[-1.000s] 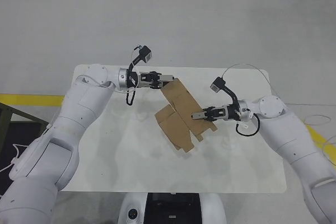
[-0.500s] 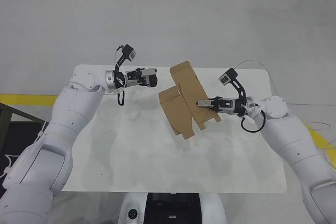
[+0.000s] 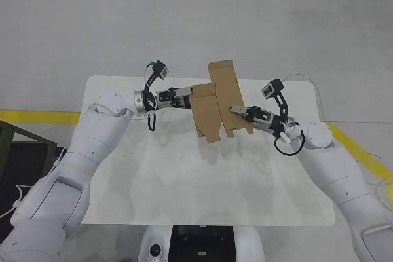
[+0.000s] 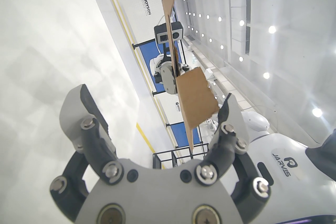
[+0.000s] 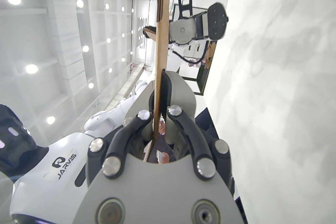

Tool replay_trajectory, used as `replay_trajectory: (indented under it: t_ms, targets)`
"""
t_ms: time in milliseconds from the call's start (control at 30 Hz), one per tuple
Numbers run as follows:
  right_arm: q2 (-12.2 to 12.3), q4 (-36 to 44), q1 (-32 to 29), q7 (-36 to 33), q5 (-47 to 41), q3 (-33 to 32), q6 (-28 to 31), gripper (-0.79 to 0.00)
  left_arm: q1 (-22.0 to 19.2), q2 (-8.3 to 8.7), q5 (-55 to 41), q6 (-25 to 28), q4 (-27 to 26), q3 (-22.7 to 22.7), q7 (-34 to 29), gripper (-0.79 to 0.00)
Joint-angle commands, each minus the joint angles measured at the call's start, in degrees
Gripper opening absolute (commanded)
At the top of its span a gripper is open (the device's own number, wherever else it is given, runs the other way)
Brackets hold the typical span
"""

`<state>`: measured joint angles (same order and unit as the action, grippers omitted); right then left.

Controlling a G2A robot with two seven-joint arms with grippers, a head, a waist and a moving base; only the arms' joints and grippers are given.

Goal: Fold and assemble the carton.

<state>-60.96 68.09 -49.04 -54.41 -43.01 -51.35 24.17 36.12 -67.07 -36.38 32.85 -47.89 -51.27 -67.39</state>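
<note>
Right tool (image 3: 234, 110) is clamped on the flat carton (image 3: 211, 111), held up at the worktop's (image 3: 183, 190) 12 o'clock. Left tool (image 3: 188, 95) gapes around its flap, perhaps touching.

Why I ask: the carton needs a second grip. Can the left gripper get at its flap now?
Probably yes: the left gripper is open, and the carton flap sits between its jaws, held up by the right gripper.

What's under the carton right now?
The white table lies beneath the carton, which the right gripper holds raised off it. From above, the cardboard covers the patch directly below it, so anything lying there cannot be seen.
</note>
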Motion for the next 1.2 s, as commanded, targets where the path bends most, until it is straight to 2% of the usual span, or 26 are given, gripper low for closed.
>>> replay_trajectory:
  t_ms: [0, 300, 567, 600, 700, 733, 767, 900, 1167]
  targets:
    - [0.19, 0.94, -1.1, 3.12, 1.82, -0.92, -0.38, -0.785, 0.48, -0.12, 0.21, -0.34, -0.45, 0.06, 0.44, 0.0]
    - [0.63, 5.57, -4.89, 10.21, 6.87, -4.06, -2.82, -0.785, 1.68, -0.76, 0.2, -1.63, -2.11, 0.13, 1.22, 0.0]
    - [0.22, 6.47, -6.18, 12.67, 8.1, -5.11, -3.74, -0.785, 2.14, -1.65, 0.6, -3.0, -2.69, 0.91, 2.24, 0.0]
    - [0.13, 6.47, -6.22, 12.84, 8.08, -5.17, -3.74, -0.785, 2.11, -1.79, 0.63, -3.16, -2.59, 1.02, 2.54, -0.037]
    - [-0.13, 6.18, -6.25, 13.15, 8.21, -5.35, -3.78, -0.785, 1.92, -2.21, 0.76, -3.29, -2.33, 1.31, 3.09, -0.243]
    - [-0.2, 6.04, -6.24, 13.17, 8.3, -5.42, -3.84, -0.785, 1.87, -2.35, 0.7, -3.37, -2.25, 1.39, 3.16, -0.351]
    - [-0.27, 5.9, -6.23, 13.22, 8.38, -5.52, -3.84, -0.785, 1.81, -2.49, 0.64, -3.35, -2.23, 1.47, 3.18, -0.403]
    - [-0.54, 5.53, -6.34, 13.2, 8.5, -5.86, -3.83, -0.785, 1.57, -3.02, -0.06, -3.49, -2.06, 1.64, 2.91, -0.496]
    - [-1.08, 5.19, -6.6, 13.5, 9.05, -6.43, -3.98, -0.785, 0.99, -3.87, -1.0, -3.48, -1.66, 1.61, 1.94, -0.613]
